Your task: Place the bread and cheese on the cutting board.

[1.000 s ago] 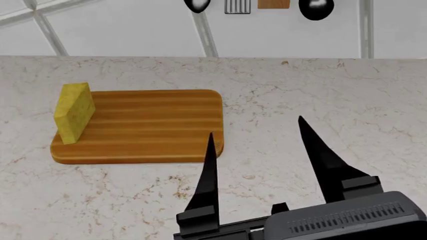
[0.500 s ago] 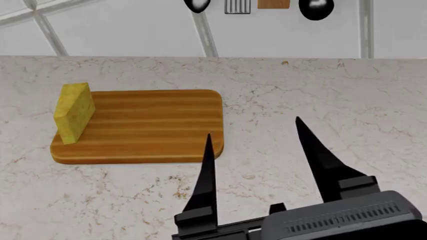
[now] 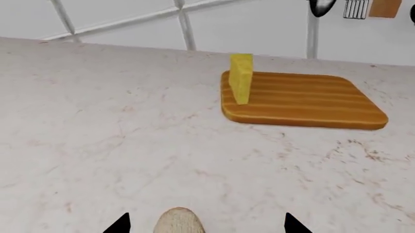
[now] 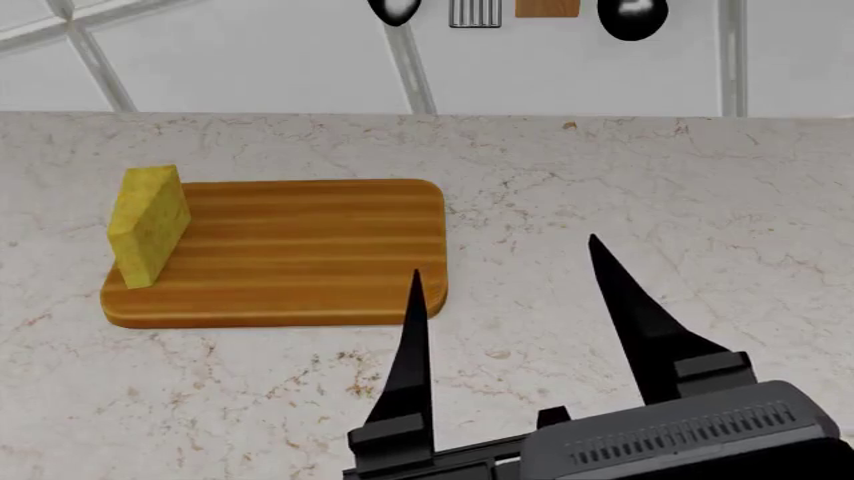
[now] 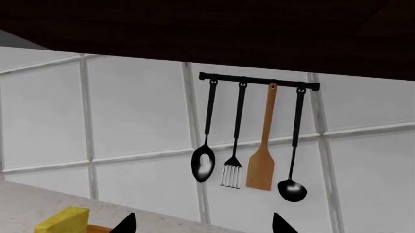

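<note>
Lying between the open left hand's [image 3: 206, 228] fingertips: bread [image 3: 180, 221].

— Where stood the cheese [image 4: 146, 226]?
— On the cutting board's [image 4: 307, 250] left end, upright.
— And the bread [image 3: 178, 222]?
— On the counter [image 4: 694, 190], well apart from the board

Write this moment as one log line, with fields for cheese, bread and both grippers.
cheese: on cutting board | bread: on counter, between left gripper fingertips | right gripper: open, empty
</note>
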